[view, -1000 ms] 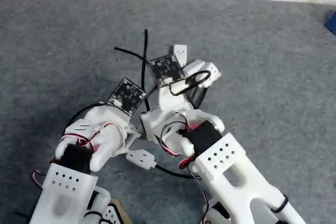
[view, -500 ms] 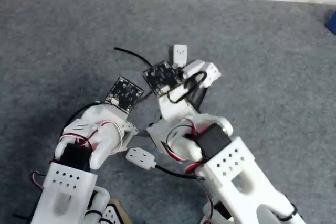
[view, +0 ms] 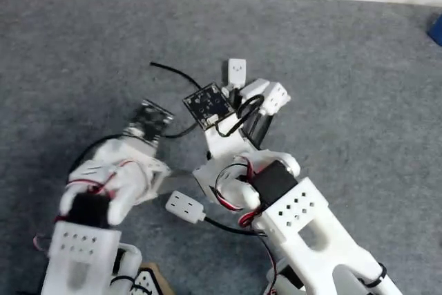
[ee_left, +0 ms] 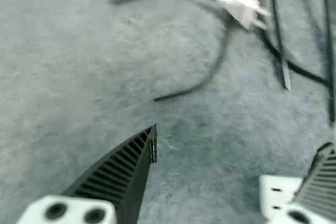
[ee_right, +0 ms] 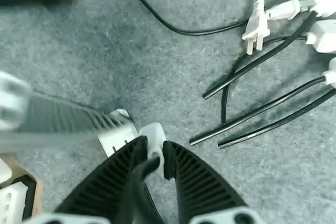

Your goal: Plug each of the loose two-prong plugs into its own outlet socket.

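The job looks well under way. The white two-prong plug [ee_right: 256, 24] lies loose on the grey fuzzy worktop [view: 345, 67], in the upper right of the right wrist view, with its prongs bare. The white flat outlet socket [view: 185, 206] lies low in the middle of the high view, between the two arms, with no plug in it. The right hand [ee_right: 153, 145] is clamped on a thin black cord, near its white end. The left hand [ee_left: 241, 140] is wide apart and holds nothing, just beside the socket. Since a second ago, the left arm has swung toward the left of the high view. The socket has stayed put.
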{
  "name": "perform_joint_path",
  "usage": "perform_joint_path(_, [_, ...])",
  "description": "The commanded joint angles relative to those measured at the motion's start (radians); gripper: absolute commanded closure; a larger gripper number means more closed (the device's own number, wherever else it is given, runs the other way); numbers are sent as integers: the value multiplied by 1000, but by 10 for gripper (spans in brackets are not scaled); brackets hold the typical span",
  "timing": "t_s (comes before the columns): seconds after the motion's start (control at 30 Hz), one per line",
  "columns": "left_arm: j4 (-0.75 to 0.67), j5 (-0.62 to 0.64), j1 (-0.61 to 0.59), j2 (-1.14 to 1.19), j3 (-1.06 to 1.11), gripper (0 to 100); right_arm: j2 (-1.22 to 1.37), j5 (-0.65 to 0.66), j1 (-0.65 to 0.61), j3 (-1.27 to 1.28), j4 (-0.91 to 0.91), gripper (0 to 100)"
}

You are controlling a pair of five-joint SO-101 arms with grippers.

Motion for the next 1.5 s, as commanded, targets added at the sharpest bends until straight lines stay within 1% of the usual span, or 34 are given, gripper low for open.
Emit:
perform_joint_path(0.0, [63,-6,-44,-133,-50,564,-4,12,-4,-4,-15,993])
perform_joint_path(0.07, [75,-3,-81,-219,-50,564,-4,12,-4,-4,-12,993])
perform_joint_path(0.17, [60,5,-211,-300,-31,564,-4,11,-10,-4,-5,993])
perform_joint_path(0.27, [-60,68,-320,-289,41,564,-4,12,-38,12,-7,993])
perform_joint_path(0.33, [-137,87,-349,-239,85,564,-4,35,-108,53,-24,993])
perform_joint_path(0.43, [-167,89,-352,-105,68,564,-15,193,-248,154,-94,993])
perform_joint_path(0.53, [-164,104,-354,67,-30,564,-15,358,-320,228,-140,993])
perform_joint_path(0.6, [-124,120,-354,197,-114,564,-8,433,-321,242,-171,993])
perform_joint_path(0.8, [94,123,-354,567,-433,564,-4,554,-317,242,-234,993])
perform_joint_path(0.9, [163,124,-364,665,-555,564,-5,600,-277,220,-234,993])
perform_joint_path(1.0, [178,144,-364,720,-627,564,-5,644,-229,189,-236,993])
perform_joint_path(1.03, [178,169,-372,737,-645,564,-4,626,-220,176,-239,993])
perform_joint_path(1.07, [175,193,-398,756,-665,564,-4,571,-206,168,-257,993])
perform_joint_path(1.2, [173,290,-535,863,-759,564,-4,152,-127,176,-354,993])
perform_joint_path(1.23, [172,299,-552,892,-774,564,-5,89,-113,188,-364,993])
perform_joint_path(1.37, [172,307,-542,1007,-799,564,-7,-184,-93,223,-400,993])
perform_joint_path(1.47, [170,308,-541,1058,-829,564,-8,-325,-120,237,-403,993])
